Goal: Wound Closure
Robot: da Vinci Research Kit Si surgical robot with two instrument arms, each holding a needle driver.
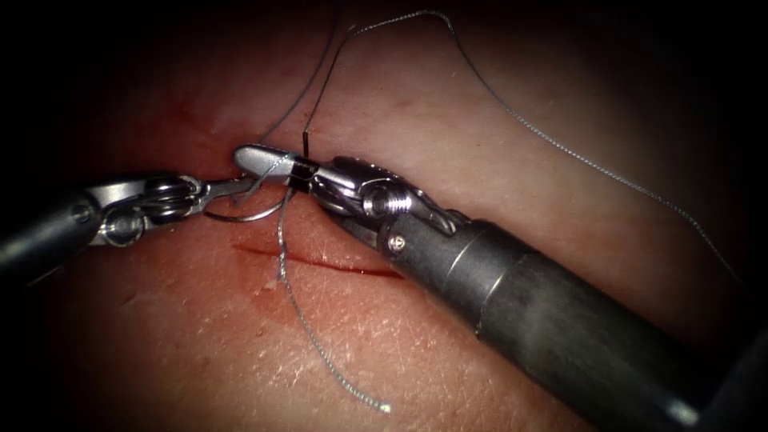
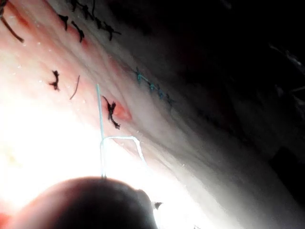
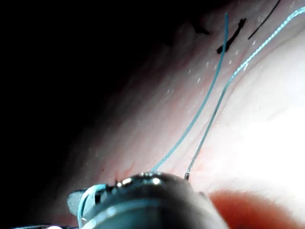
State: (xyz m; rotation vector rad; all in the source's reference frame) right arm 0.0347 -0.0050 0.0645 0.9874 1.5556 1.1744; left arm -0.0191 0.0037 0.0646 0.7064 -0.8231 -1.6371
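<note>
Above the cut [image 1: 320,262]: my left end effector [image 1: 228,189] closed on thread; right end effector [image 1: 268,160] closed on needle, clear of tissue. Cut below unclosed, 0 stitches visible.

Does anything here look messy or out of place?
Mostly the thread: it straggles loosely over the tissue, and a frayed-looking end trails below the cut. A red smear stains the tissue beside the cut.
</note>
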